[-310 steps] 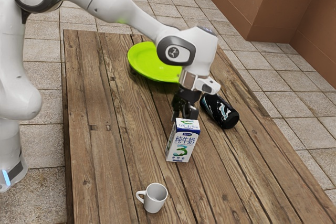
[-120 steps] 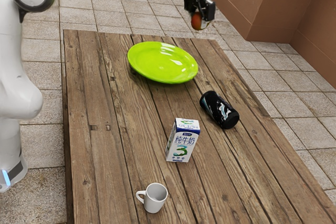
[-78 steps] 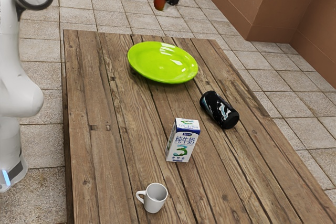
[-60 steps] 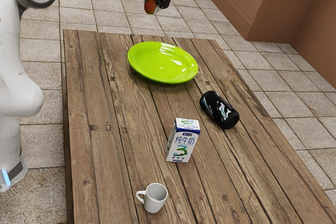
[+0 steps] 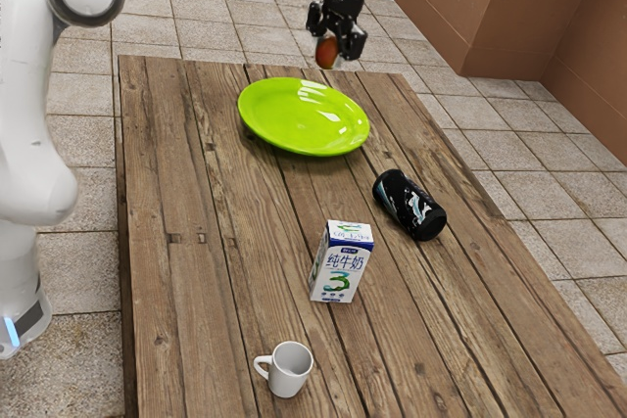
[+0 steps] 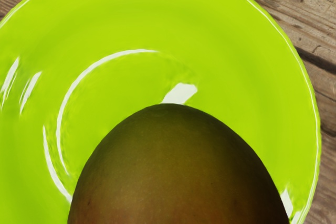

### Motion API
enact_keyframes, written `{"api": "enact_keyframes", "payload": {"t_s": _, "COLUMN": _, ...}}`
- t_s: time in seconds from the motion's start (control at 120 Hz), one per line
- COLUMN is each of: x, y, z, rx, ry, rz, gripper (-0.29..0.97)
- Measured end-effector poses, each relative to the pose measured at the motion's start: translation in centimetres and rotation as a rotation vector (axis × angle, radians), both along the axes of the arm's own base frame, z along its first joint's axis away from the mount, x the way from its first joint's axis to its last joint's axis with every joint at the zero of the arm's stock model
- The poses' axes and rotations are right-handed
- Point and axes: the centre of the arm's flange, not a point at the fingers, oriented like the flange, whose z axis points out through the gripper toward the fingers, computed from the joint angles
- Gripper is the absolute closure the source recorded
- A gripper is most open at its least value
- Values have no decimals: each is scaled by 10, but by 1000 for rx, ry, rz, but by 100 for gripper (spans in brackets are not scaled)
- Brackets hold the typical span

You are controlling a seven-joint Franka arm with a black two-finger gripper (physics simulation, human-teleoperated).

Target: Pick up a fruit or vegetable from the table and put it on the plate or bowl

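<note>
the black two-finger gripper (image 5: 331, 43) is clamped on a small rounded red-orange fruit (image 5: 325, 51), one finger on each side. it holds the fruit in the air over the far part of the weathered wooden plank table (image 5: 196, 242), above the bright green glossy round plate (image 5: 294, 113). at that height the fruit clears the plate's raised rim, and the hand points downward, so a release would send it straight down. in the wrist view the fruit's brown-red skin (image 6: 173, 177) hangs just under the hand with the plate (image 6: 105, 35) spread beneath it. from this i judge the hand is lined up over the dish, though i cannot tell how close to its centre. lowering before letting go would keep a round fruit from bouncing or rolling off.

the plate is bare, with only highlights on its surface. toward the near edge a small white handled cup (image 5: 285, 369) stands upright, and its mouth looks empty. a white-and-blue milk carton (image 5: 342, 261) stands upright and closed in the middle. a black drinks can (image 5: 409, 205) lies on its side toward the exterior view's right. what is inside the carton and the can cannot be seen.
</note>
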Motion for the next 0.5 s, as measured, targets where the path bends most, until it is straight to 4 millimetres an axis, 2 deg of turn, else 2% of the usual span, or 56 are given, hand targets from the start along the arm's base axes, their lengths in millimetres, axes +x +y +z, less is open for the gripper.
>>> {"api": "enact_keyframes", "payload": {"t_s": 0.075, "x": 12, "y": -8, "z": -14, "rx": -11, "ry": -6, "rz": -23, "gripper": 41}}
{"api": "enact_keyframes", "payload": {"t_s": 0.267, "x": 30, "y": 0, "z": -57, "rx": -19, "ry": 4, "rz": -26, "gripper": 42}}
{"api": "enact_keyframes", "payload": {"t_s": 0.417, "x": 34, "y": 12, "z": -68, "rx": -3, "ry": -7, "rz": -4, "gripper": 41}}
{"api": "enact_keyframes", "payload": {"t_s": 0.5, "x": 31, "y": 29, "z": -75, "rx": 9, "ry": -3, "rz": 25, "gripper": 41}}
